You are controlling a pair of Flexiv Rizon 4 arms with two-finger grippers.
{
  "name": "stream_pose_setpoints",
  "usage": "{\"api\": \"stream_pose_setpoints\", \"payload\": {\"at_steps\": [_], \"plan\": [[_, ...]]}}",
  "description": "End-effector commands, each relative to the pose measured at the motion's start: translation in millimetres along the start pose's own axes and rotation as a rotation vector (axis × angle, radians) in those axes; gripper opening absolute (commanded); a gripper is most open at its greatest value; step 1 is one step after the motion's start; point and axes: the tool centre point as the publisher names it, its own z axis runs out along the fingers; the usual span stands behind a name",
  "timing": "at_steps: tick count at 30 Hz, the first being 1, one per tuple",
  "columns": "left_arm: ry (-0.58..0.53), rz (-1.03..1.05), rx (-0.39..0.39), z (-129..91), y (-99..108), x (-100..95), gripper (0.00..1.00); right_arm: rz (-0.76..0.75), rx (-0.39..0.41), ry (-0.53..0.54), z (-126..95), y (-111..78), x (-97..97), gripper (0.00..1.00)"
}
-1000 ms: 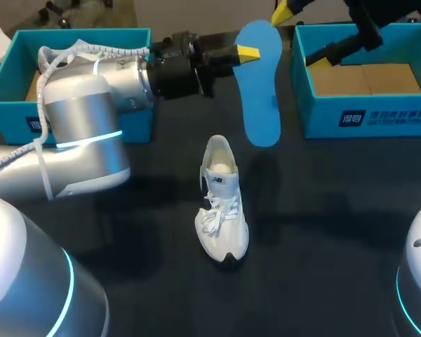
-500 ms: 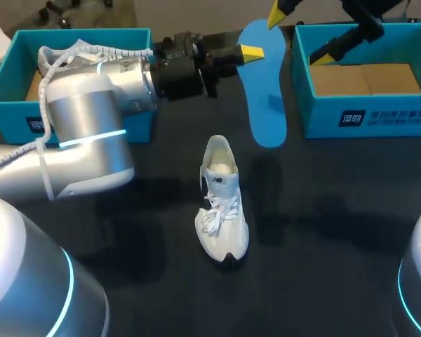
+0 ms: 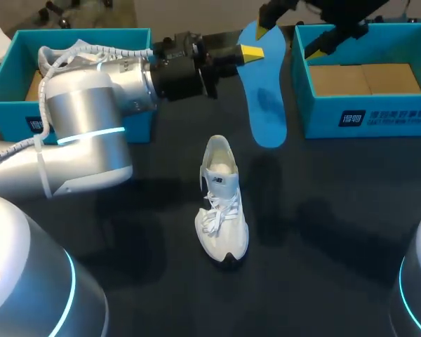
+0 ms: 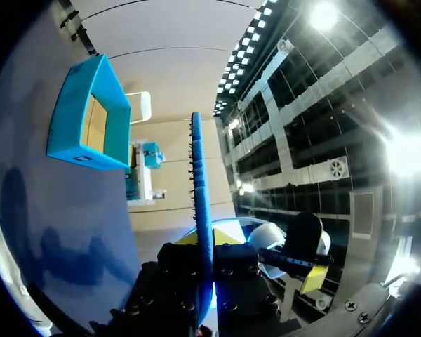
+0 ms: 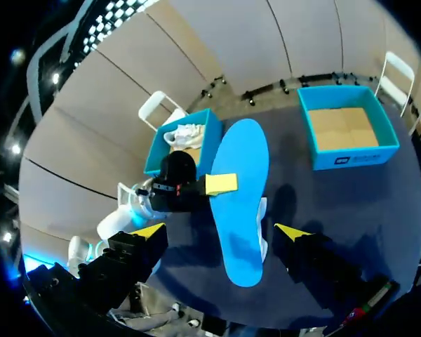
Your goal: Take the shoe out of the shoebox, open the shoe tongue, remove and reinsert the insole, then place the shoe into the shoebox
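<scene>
My left gripper [image 3: 247,53] is shut on the toe end of a blue insole [image 3: 265,98], which hangs in the air above the table. The left wrist view shows the insole [image 4: 199,196] edge-on, clamped between my left gripper's [image 4: 205,244] yellow tips. Below it a white laced shoe [image 3: 222,203] stands upright on the dark table. My right gripper [image 3: 288,41] hovers open above the insole's top end. In the right wrist view the insole [image 5: 242,203] lies ahead of my right gripper [image 5: 219,232], untouched between its spread fingers, and partly hides the shoe [image 5: 264,225].
A teal shoebox [image 3: 410,105] with a cardboard floor stands at the back right. A second teal box [image 3: 7,84] stands at the back left, partly behind my left arm; the right wrist view shows a white shoe [image 5: 184,133] inside it.
My right gripper has moved left, closer over the insole's top end. The insole's lower end has swung slightly to the right. The shoe has not moved.
</scene>
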Motion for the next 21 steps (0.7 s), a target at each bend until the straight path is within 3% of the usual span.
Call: {"api": "stream_pose_setpoints", "payload": {"at_steps": [1,12,21], "plan": [[0.002,0.001,0.003,1,0,-1.2,0.00,0.004,0.042,-0.114,1,9.2,12.2,1.00],[0.002,0.001,0.003,1,0,-1.2,0.00,-0.004,0.118,-0.227,12,14.2,26.0,1.00],[-0.030,0.008,-0.026,-1,0,-2.5,0.00,-0.021,0.143,-0.260,19,9.0,32.6,1.00]]}}
